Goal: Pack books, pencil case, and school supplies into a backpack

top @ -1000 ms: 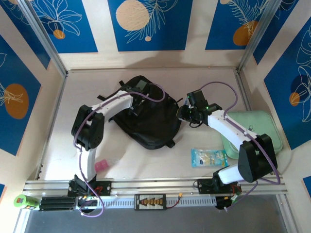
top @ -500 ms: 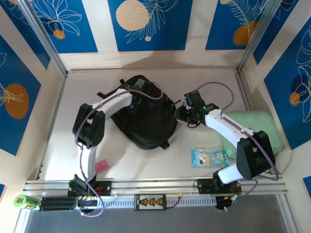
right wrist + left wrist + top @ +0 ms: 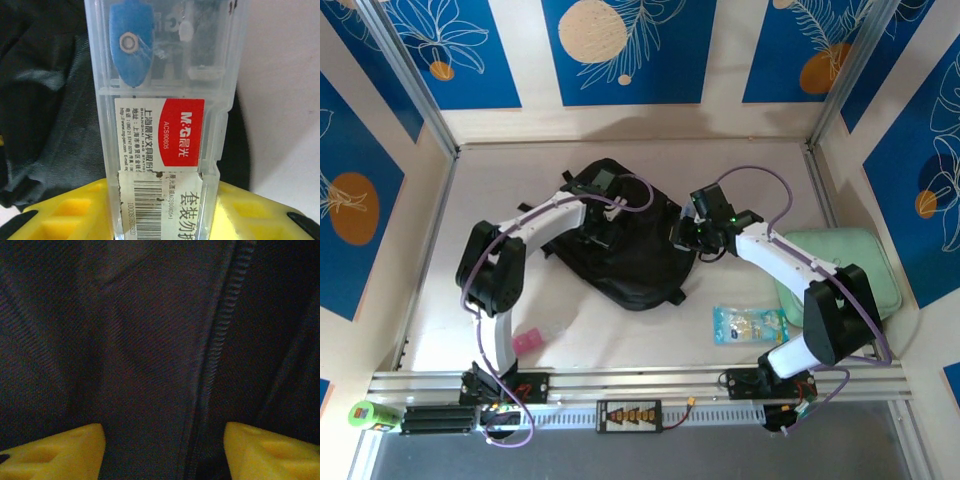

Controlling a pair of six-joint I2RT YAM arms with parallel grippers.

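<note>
Over the pale table (image 3: 760, 170), left hand (image 3: 165, 440) splays above backpack (image 3: 642, 262); right hand (image 3: 162, 202) clamps clear box (image 3: 162, 75).

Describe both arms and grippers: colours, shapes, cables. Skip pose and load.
Both arms match: the left arm and right arm have white tube links between bulky black joint housings, each trailed by a looping purple cable. The left gripper and right gripper carry blocky yellow fingers with moulded recesses. A small green light glows near the right wrist.
</note>
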